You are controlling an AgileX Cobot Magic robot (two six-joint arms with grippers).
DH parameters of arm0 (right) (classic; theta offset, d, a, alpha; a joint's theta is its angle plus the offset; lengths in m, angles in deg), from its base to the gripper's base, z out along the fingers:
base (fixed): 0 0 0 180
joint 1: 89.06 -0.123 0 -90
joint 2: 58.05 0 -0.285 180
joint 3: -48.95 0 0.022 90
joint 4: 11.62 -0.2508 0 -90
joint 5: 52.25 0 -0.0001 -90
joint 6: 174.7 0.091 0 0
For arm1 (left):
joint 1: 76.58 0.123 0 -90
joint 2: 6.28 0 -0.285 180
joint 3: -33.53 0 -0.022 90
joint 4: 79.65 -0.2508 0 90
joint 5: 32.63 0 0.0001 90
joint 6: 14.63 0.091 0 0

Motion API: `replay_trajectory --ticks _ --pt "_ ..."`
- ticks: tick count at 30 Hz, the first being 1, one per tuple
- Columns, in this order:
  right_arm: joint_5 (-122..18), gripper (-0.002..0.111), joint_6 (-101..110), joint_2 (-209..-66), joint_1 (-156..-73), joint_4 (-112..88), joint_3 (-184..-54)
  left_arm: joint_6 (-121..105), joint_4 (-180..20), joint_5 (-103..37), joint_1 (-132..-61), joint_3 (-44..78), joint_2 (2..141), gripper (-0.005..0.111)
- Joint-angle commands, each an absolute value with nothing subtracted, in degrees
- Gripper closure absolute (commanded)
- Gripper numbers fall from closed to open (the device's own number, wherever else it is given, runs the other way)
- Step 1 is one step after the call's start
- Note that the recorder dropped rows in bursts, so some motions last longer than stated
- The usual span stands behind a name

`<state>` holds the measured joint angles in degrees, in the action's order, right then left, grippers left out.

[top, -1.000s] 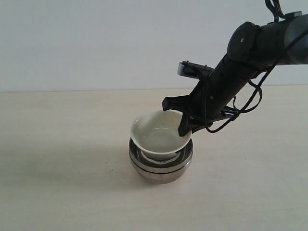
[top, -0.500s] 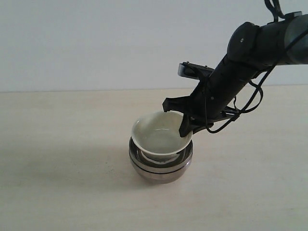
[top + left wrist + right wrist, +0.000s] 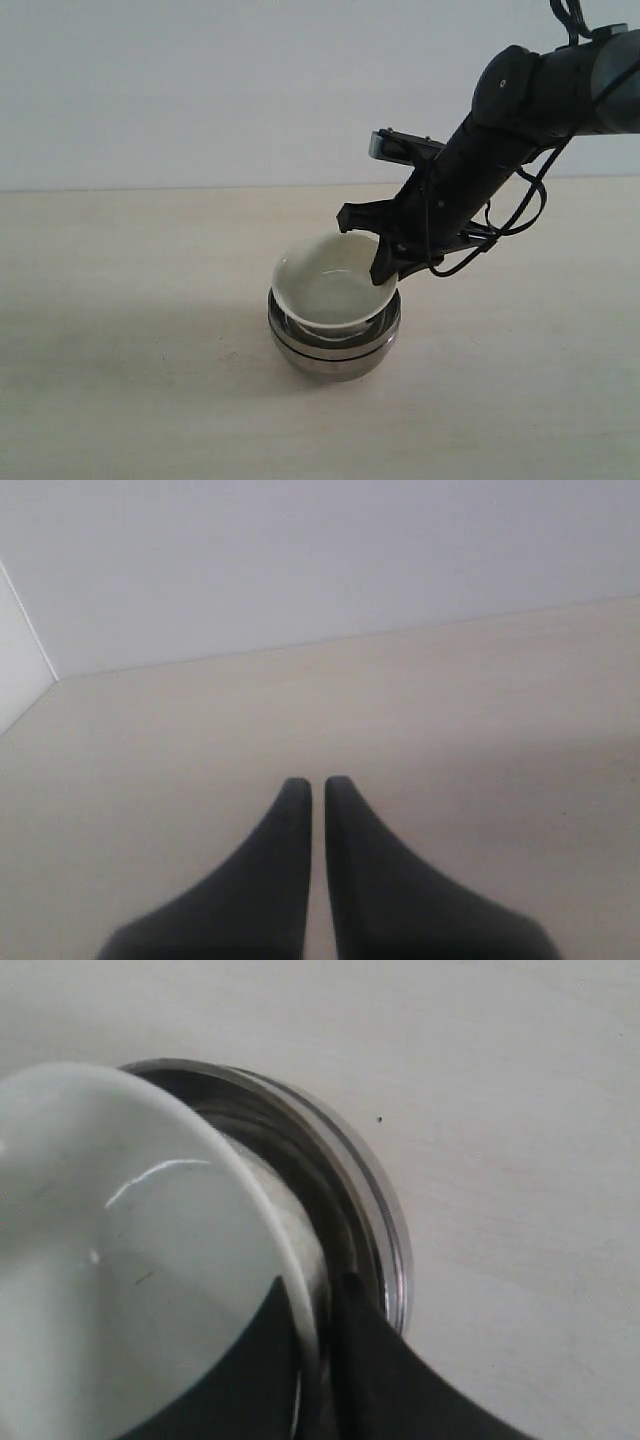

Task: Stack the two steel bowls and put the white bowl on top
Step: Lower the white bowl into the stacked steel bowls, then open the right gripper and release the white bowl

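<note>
Just below the centre of the exterior view, the steel bowls (image 3: 335, 350) stand nested on the table (image 3: 120, 300), with the white bowl (image 3: 325, 285) set in the top one. The right gripper (image 3: 385, 272) pinches the white bowl's right rim, one finger inside and one outside. The left gripper (image 3: 317, 785) has its fingers almost touching and holds nothing.

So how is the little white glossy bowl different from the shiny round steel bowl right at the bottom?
The small glossy cream-white bowl is plain white; the round bottom steel bowl shines like a mirror. The white bowl is on top; the steel bowl is lowest, standing on the table. The right gripper pinches the white bowl's rim; nothing grips the steel bowl. Both are round and open side up.
</note>
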<state>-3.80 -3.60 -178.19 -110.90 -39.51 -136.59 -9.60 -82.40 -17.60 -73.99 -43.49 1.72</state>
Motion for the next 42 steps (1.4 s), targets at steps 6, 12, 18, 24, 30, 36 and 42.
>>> replay_trajectory --ticks 6,12,18,24,30,36,42 --pt "-4.27 0.067 -4.29 -177.91 -110.7 -40.21 -136.51 -10.17 -82.0 -18.05 -73.85 -43.69 1.51 0.103" --pt "-3.96 0.066 -4.42 -177.91 -110.7 -39.45 -136.51 -10.17 -82.0 -18.05 -73.85 -43.69 1.51 0.103" --pt "-3.6 0.061 -4.57 -177.79 -110.7 -38.09 -136.51 -10.17 -82.0 -18.05 -73.85 -43.69 1.51 0.103" --pt "-3.58 0.042 -6.22 -177.79 -110.7 -37.98 -136.51 -10.17 -82.0 -18.05 -73.85 -43.69 1.51 0.103" --pt "-4.87 0.099 -5.71 -177.79 -110.7 -37.5 -136.51 -10.17 -82.0 -18.05 -73.85 -43.69 1.51 0.103" --pt "-4.87 0.103 -5.17 -177.71 -110.7 -35.39 -136.51 -10.17 -82.0 -18.05 -73.85 -43.69 1.51 0.103" --pt "-4.39 0.068 -4.25 -177.71 -110.7 -33.73 -136.51 -10.17 -82.0 -18.05 -73.85 -43.69 1.51 0.103"
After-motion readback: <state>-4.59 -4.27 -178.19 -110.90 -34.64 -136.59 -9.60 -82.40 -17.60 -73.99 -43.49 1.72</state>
